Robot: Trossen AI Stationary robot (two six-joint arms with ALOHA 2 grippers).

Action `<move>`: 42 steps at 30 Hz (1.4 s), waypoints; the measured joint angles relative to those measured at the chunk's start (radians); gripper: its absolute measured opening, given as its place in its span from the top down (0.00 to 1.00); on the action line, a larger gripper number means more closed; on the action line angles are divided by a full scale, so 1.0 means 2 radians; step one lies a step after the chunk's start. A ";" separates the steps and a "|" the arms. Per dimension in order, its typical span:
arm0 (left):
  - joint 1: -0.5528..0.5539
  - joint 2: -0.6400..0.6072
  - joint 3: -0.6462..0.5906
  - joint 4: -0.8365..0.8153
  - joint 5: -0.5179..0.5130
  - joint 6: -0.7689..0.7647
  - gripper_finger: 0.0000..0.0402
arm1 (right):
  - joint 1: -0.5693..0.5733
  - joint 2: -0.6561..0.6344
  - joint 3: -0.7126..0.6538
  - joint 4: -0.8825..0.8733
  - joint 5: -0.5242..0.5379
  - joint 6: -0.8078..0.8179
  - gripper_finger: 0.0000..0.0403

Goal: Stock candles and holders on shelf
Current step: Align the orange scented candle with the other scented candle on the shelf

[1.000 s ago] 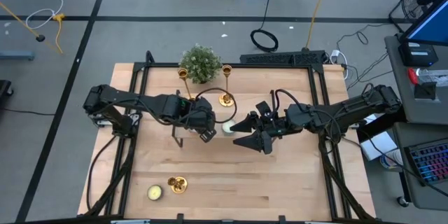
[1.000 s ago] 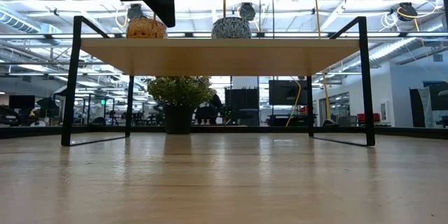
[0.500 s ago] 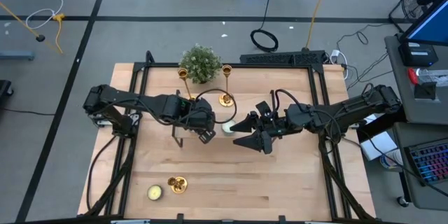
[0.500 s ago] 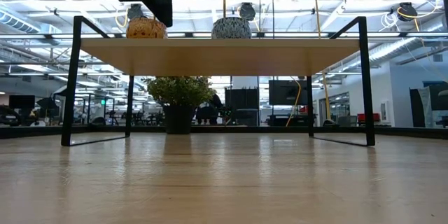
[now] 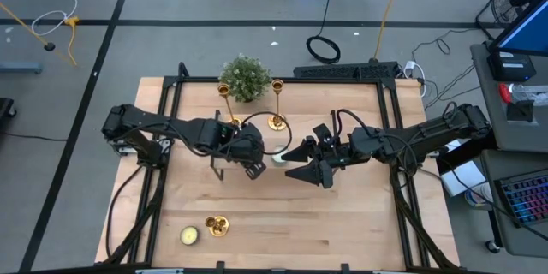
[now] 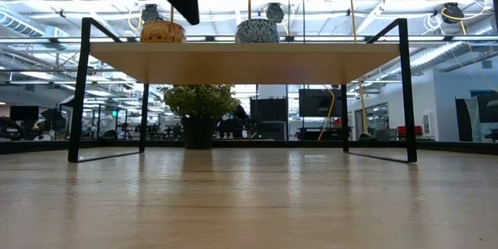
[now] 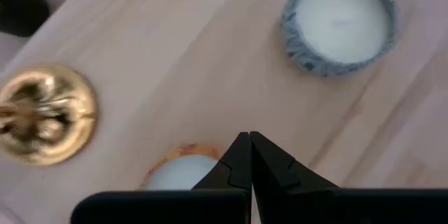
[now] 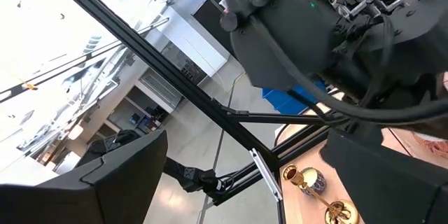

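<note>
Under the shelf (image 6: 249,61) lies free room; candles (image 6: 257,31) crowd its top

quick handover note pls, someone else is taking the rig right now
Left gripper: fingers shut, empty, above the shelf.
Right gripper: open, empty, beside the grey candle.
Done: grey candle and orange candle sit on the shelf. Two holders stand upright behind them, apparently on the shelf too.
Left: third candle and third holder, which stands upright, are at the table's front left.
</note>
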 joint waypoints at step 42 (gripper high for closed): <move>0.006 0.018 0.000 -0.043 0.007 0.010 1.00 | 0.000 0.000 0.000 0.000 0.000 -0.001 0.03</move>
